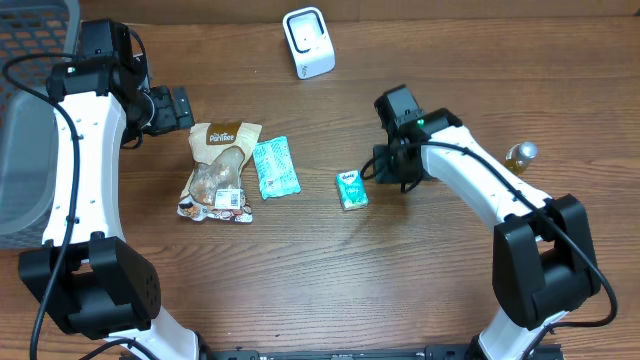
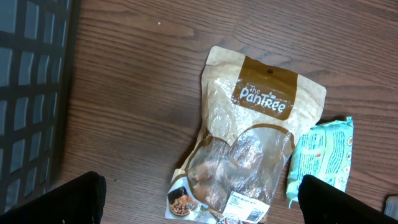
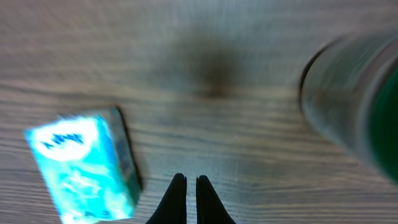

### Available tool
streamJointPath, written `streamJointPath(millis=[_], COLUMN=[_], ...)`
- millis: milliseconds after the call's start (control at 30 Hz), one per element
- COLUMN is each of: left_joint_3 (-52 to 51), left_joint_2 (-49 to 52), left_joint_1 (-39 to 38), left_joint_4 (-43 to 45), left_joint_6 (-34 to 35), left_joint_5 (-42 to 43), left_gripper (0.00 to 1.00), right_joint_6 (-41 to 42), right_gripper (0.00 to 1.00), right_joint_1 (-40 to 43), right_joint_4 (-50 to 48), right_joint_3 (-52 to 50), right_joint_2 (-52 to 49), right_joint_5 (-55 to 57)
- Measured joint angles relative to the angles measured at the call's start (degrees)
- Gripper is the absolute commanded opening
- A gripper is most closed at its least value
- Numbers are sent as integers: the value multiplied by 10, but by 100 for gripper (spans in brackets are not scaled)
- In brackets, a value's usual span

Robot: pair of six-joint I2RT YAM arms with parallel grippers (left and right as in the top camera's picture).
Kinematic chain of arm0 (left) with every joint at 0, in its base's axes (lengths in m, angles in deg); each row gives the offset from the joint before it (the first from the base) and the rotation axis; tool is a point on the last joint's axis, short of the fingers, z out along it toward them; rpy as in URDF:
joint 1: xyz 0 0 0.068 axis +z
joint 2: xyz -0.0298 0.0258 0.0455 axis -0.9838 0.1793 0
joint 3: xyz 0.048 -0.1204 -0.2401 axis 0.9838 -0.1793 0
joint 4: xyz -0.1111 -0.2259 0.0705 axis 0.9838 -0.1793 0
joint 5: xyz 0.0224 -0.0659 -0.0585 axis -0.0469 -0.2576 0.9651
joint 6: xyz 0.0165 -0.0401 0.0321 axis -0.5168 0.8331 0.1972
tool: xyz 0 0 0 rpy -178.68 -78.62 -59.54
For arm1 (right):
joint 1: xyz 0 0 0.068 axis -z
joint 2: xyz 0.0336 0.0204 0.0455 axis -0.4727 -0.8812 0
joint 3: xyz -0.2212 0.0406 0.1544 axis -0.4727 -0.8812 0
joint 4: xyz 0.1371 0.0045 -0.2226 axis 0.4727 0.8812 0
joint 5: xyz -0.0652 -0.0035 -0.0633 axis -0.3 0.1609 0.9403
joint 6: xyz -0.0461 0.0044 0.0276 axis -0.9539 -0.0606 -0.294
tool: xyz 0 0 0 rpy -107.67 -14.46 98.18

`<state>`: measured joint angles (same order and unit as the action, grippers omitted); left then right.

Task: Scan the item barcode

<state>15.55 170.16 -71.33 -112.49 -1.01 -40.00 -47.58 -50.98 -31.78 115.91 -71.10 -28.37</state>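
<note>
Right wrist, right tool [image 3: 187, 186] closed, near carton [image 3: 87, 165]

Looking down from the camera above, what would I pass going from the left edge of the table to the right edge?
grey basket → brown Pantree snack pouch → teal packet → small teal box → bottle. The white scanner sits at the far edge, well beyond both packet and box, so it is left out.

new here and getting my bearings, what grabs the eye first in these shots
The brown Pantree pouch lies left of centre, with a teal packet beside it. A small teal box lies mid-table, the right gripper shut just beside it. A white scanner stands at the far edge.
</note>
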Motion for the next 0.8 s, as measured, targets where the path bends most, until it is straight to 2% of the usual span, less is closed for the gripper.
streamJointPath(millis=[167,333,467,533,700,800], left_joint_3=[0,0,0,0,0,0], left_joint_2=[0,0,0,0,0,0], left_joint_1=[0,0,0,0,0,0], left_joint_4=[0,0,0,0,0,0], left_joint_6=[0,0,0,0,0,0], left_joint_5=[0,0,0,0,0,0], left_gripper=[99,100,100,100,99,100], right_joint_6=[5,10,14,29,32,24], right_gripper=[4,4,4,8,8,5], right_joint_1=[-6,-21,-48,-78,-115,-115], right_joint_4=[-32,-66,-84,-88,-120,-80], right_joint_3=[-50,-79,-80,-80,-78,-54], right_joint_2=[0,0,0,0,0,0], right_joint_5=[-35,-116,-172,-206,-226,-232])
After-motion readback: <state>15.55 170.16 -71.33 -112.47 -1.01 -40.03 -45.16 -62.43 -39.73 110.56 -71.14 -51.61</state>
